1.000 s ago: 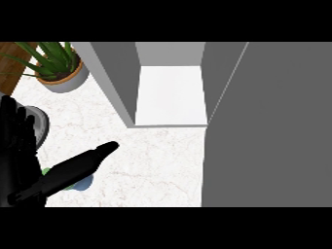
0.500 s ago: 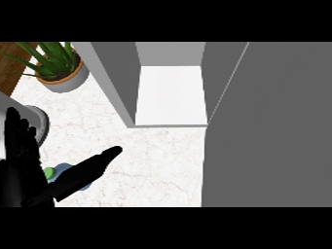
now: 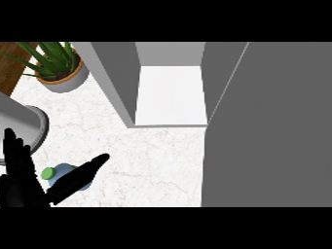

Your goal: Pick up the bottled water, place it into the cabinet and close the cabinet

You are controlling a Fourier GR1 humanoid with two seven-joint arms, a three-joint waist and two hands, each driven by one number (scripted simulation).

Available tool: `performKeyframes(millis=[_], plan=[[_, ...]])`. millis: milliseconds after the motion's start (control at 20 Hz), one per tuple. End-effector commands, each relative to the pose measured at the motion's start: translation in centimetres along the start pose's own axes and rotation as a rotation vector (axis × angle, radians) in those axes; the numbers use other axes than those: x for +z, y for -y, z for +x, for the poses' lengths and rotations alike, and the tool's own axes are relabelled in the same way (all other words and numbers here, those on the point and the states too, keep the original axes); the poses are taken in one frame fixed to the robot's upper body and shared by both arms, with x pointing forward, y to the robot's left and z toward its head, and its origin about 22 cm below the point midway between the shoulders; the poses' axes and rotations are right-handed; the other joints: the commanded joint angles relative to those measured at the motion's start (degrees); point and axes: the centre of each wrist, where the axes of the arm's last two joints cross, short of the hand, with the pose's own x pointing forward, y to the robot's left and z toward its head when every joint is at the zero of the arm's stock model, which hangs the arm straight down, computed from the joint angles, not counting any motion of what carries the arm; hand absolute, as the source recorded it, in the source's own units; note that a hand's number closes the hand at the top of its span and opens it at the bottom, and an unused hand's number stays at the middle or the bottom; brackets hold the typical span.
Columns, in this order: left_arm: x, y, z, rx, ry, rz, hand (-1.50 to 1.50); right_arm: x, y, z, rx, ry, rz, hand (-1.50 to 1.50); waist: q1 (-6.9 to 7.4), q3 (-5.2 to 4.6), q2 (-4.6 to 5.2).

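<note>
Low left, open hand spread over bottled water, green cap pointing left.

No readable text anywhere.

Left hand: matte black throughout, slender tapered fingers and thumb, no markings, cables or screws visible.

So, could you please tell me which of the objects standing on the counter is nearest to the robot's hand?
The bottled water, with its green cap, lies right under the left hand, between thumb and fingers. The grey canister is next; the potted plant is far back.
</note>
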Motion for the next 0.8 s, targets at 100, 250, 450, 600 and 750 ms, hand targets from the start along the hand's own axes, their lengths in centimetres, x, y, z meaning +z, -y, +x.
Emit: performKeyframes(millis=[100,250,450,600,750], plan=[[-2.3,-1.7,-3.4,0.016,-0.04,0.011,-1.5,1.5,-1.1,4.0,0.021,0.034,0.021,-1.5,-0.04,-0.09,-0.01],[-0.8,-1.4,-6.9,0.015,-0.077,0.031,-1.5,1.6,-0.7,3.0,0.033,0.044,0.001,-1.5,0.11,-0.06,-0.03],[-2.1,-1.6,-8.8,0.022,-0.087,0.059,-1.5,2.2,-0.8,3.7,0.02,0.046,0.019,-1.5,0.11,-0.06,-0.01],[-1.8,-1.0,-12.1,0.004,-0.087,0.067,-1.5,2.6,-0.4,4.1,0.048,0.036,0.021,-1.5,0.05,-0.1,0.04],[-3.5,-2.9,-13.0,0.019,-0.062,0.101,-1.5,3.2,0.3,4.4,0.025,0.056,0.027,-1.5,-0.03,-0.04,-0.01]])
